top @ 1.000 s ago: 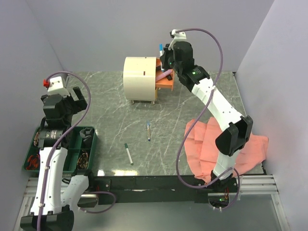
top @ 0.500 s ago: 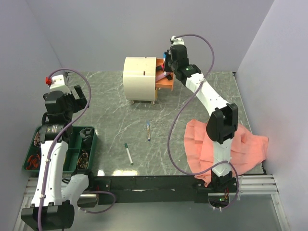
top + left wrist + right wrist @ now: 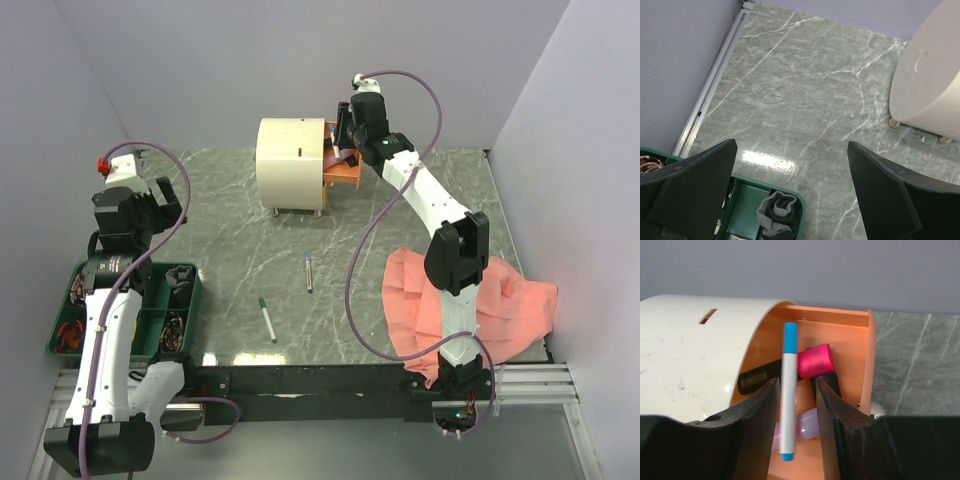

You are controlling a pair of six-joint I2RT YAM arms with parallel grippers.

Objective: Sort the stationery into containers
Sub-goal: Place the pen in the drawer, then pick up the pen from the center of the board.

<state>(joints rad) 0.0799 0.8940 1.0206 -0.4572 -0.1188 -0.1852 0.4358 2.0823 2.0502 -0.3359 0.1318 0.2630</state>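
Black right fingers (image 3: 757,420) stood parted slightly wider than the white blue-capped marker (image 3: 789,390) between them, seemingly gripping nothing; it lay atop other pens (image 3: 762,375) in the orange drawer (image 3: 840,325) at the tabletop's (image 3: 230,250) far edge. Riding high, it might catch the cabinet (image 3: 690,350) when the drawer closed. Left fingers (image 3: 695,185) gaped empty near the left edge. Marbled grey-green surface, lavender walls (image 3: 840,270).
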